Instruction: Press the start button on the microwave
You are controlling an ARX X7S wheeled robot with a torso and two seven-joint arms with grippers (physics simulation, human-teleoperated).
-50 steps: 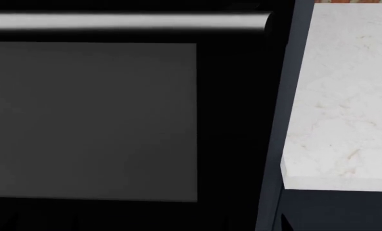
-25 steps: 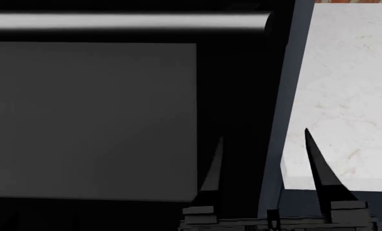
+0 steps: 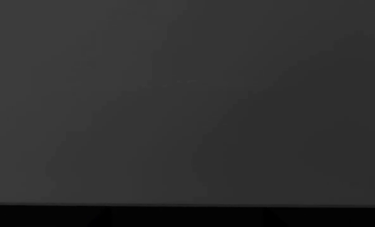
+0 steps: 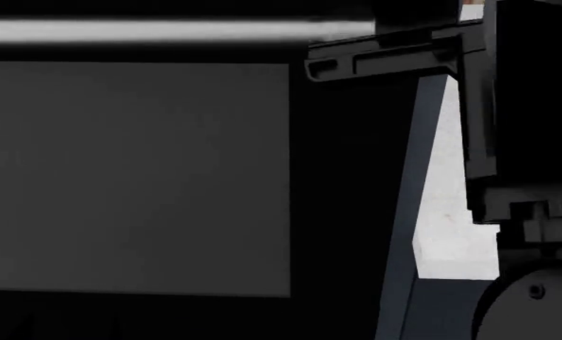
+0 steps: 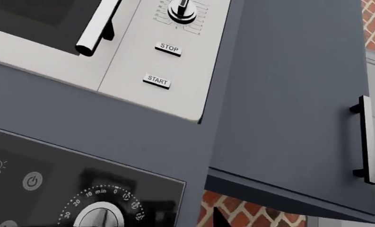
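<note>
The microwave's control panel shows in the right wrist view, with a small silver START button (image 5: 157, 81) below a STOP button (image 5: 168, 48) and a dial (image 5: 182, 9). The microwave's bar handle (image 5: 99, 28) is beside the panel. My right gripper (image 5: 181, 223) is well short of the button. Only one dark fingertip (image 5: 220, 220) shows, off centre, so the jaws stand apart and hold nothing. My right arm (image 4: 526, 142) is raised at the right of the head view. My left gripper (image 3: 187, 216) faces a plain dark grey surface. Its faint finger outlines stand far apart.
An oven with a dark glass door (image 4: 134, 177) and a silver bar handle (image 4: 167, 30) fills the head view. Its black control panel with a dial (image 5: 99, 218) sits below the microwave. A blue-grey cabinet door (image 5: 288, 94) with a handle (image 5: 364, 139), a brick wall (image 5: 250, 213) and a white marble counter (image 4: 451, 234) are on the right.
My right arm has risen from the bottom of the head view up past the oven handle. It now covers much of the counter. The oven has not changed.
</note>
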